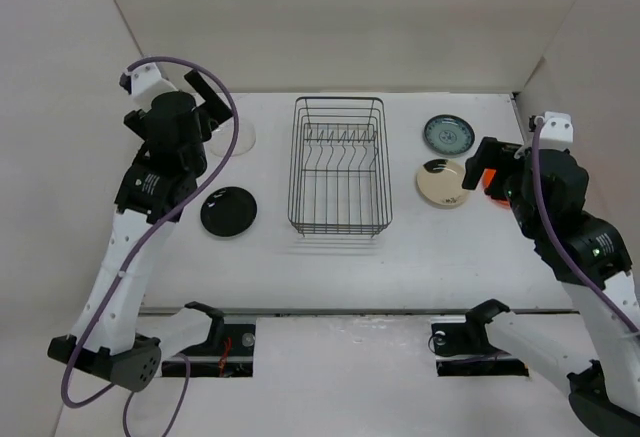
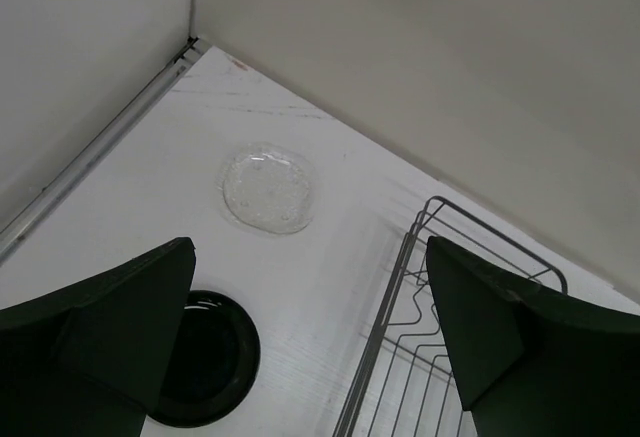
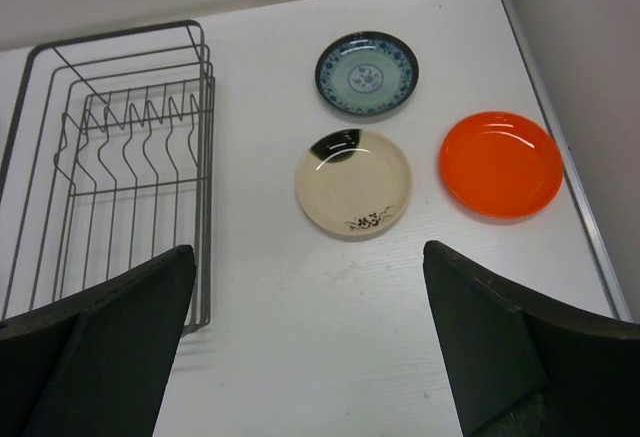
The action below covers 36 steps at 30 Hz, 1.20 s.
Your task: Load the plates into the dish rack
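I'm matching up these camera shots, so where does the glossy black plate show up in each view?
Top external: the black plate lies left of centre, in the lower half.
Left wrist: low on the left, only partly in sight.
Right wrist: not in it.
Shared landmark: the dish rack, seen in all three views; the plate lies to its left.

1 dish rack (image 1: 338, 100). 5 plates: 2 left of rack – 1 clear glass plate (image 2: 267, 189), 1 black plate (image 1: 229, 211); 3 right of rack – 1 teal plate (image 3: 367, 74), 1 cream plate (image 3: 354, 184), 1 orange plate (image 3: 501, 164). 2 grippers: left gripper (image 2: 308, 292), right gripper (image 3: 308, 292).
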### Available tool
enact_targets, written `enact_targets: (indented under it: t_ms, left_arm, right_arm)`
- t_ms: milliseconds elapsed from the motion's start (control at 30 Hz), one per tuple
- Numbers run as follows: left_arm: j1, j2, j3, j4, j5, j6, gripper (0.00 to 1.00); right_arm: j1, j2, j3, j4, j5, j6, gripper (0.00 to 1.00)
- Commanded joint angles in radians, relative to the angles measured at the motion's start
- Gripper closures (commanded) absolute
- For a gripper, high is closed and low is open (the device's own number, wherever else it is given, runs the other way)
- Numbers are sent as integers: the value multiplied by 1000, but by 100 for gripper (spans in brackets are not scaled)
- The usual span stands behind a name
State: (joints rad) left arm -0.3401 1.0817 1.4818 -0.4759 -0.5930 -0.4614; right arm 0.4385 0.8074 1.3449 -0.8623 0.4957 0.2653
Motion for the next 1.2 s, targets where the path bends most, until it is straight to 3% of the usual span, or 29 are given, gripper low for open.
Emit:
enact_targets:
  t_ms: [0, 300, 367, 467, 700, 800, 967, 1167]
  left_arm:
    - [-4, 14, 26, 5, -19, 4, 0]
    - [-4, 32, 35, -4, -19, 4, 0]
    - [-4, 43, 35, -4, -28, 4, 0]
    - [-4, 79, 35, -4, -19, 4, 0]
    - [-4, 135, -25, 74, 131, 30, 0]
    - [-4, 170, -25, 83, 177, 39, 0]
    - [-4, 181, -35, 92, 220, 40, 0]
    - [-4, 170, -44, 102, 260, 40, 0]
  right_arm:
    - [17, 9, 16, -9, 35, -5, 0]
    - [6, 18, -4, 19, 58, 14, 0]
    - [-29, 33, -26, 57, -23, 14, 0]
    - [-147, 142, -36, 103, -242, 14, 0]
    - [-438, 383, -76, 446, -561, -8, 0]
    - [-568, 571, -46, 552, -716, -21, 4]
    - [-641, 820, 19, 661, -755, 0, 7]
    - [-713, 1063, 247, 585, -816, -11, 10]
